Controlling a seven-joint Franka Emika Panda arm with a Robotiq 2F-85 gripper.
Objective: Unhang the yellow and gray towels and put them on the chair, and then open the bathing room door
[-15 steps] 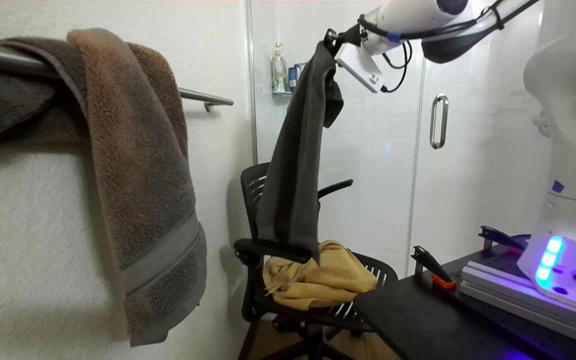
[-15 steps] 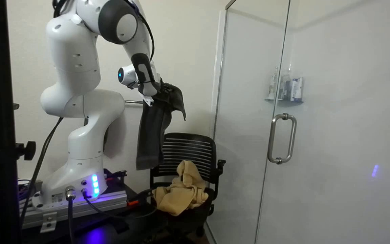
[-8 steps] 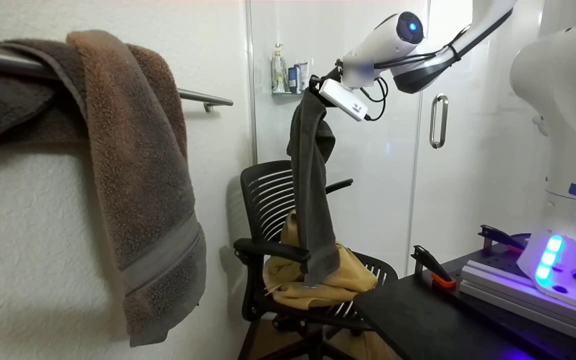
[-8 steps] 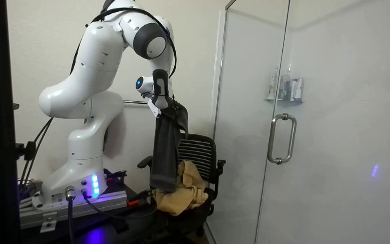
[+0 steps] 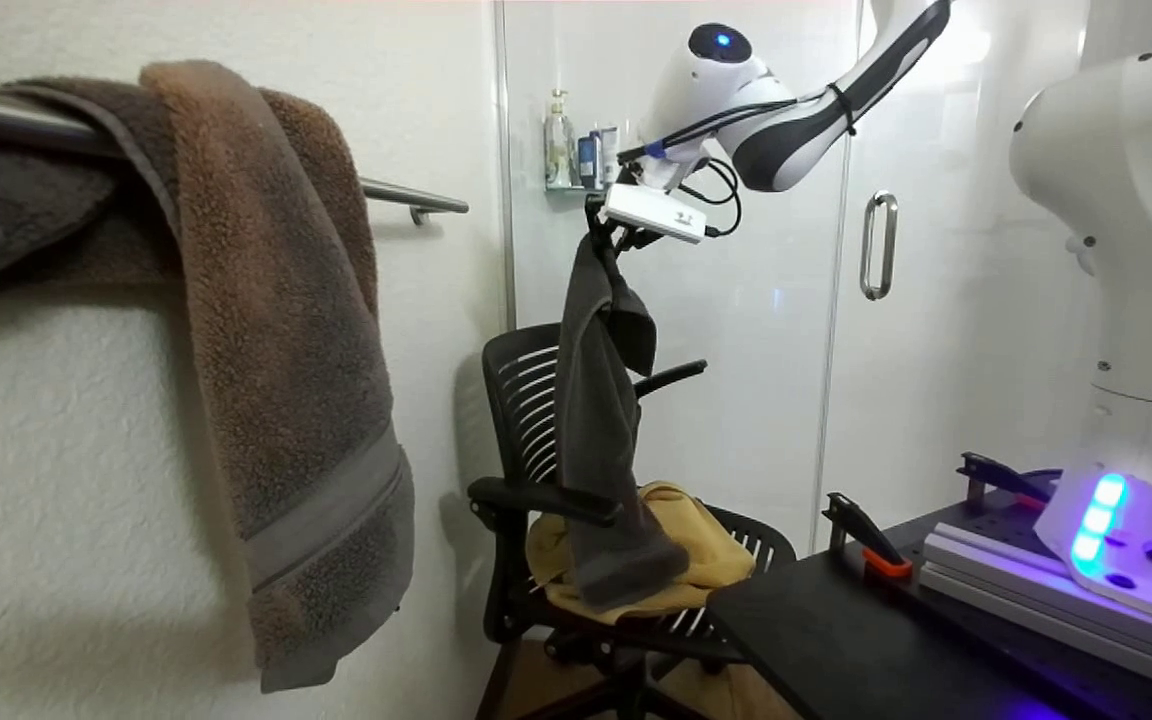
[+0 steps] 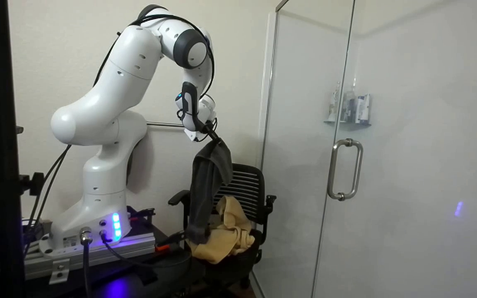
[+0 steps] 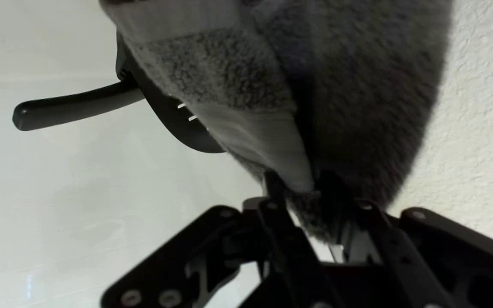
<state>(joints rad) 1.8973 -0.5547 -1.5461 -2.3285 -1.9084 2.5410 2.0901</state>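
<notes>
Quite limp, the fuzzy gray towel

Could read no lettering, brand or number in any view. Made out only dark marks on the white box, a small plate on the robot's base and a blurred label on the blue container, too small to decipher.

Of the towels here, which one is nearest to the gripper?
The dark gray towel, which hangs with its top at the gripper. The yellow towel lies crumpled on the chair, and the brown towel hangs over the wall bar.
</notes>
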